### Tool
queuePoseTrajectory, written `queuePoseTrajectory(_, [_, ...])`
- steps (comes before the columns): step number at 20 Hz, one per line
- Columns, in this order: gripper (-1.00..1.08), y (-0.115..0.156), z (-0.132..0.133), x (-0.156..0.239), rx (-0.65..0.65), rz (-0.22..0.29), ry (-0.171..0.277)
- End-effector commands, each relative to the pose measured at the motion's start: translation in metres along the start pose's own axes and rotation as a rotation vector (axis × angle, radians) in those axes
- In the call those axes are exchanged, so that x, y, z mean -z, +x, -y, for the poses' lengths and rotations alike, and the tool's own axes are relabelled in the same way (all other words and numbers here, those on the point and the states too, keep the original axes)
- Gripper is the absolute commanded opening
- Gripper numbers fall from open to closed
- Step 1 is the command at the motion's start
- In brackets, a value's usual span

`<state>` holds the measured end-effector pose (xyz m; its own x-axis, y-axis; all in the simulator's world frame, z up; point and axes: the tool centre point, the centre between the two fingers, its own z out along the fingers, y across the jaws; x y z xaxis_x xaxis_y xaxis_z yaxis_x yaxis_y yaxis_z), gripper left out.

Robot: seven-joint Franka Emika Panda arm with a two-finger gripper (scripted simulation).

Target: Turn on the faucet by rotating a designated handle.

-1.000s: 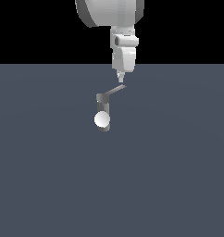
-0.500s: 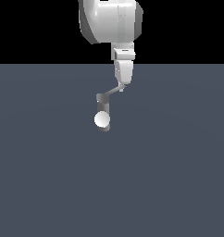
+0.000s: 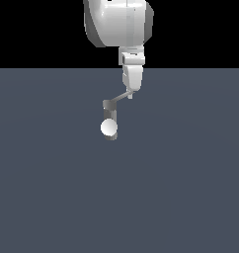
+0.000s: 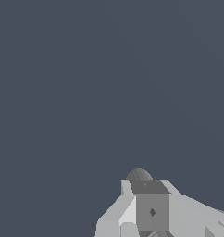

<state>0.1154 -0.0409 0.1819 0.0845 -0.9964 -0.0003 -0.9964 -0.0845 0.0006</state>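
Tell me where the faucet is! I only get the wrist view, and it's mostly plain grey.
Observer: The exterior view shows the faucet standing upright close to the gripper, with a white ball on its front.
Operator: Is the gripper by the handle?
Observer: Yes. Its tip is at the far end of the handle, which sticks out toward the exterior view's right. I cannot tell if they touch.

A flat slate-grey floor (image 3: 190,188) fills the lower frame – plain black void (image 3: 37,29) across the top – evenly lit
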Motion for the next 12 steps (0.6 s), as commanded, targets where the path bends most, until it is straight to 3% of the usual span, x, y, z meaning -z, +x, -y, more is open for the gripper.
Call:
queuePoseTrajectory(1, [-1.00, 0.001, -0.006, 0.000, 0.000, 0.000, 0.000])
queuePoseTrajectory(12, [-1.00, 0.003, -0.036, 0.000, -0.001, 0.000, 0.000])
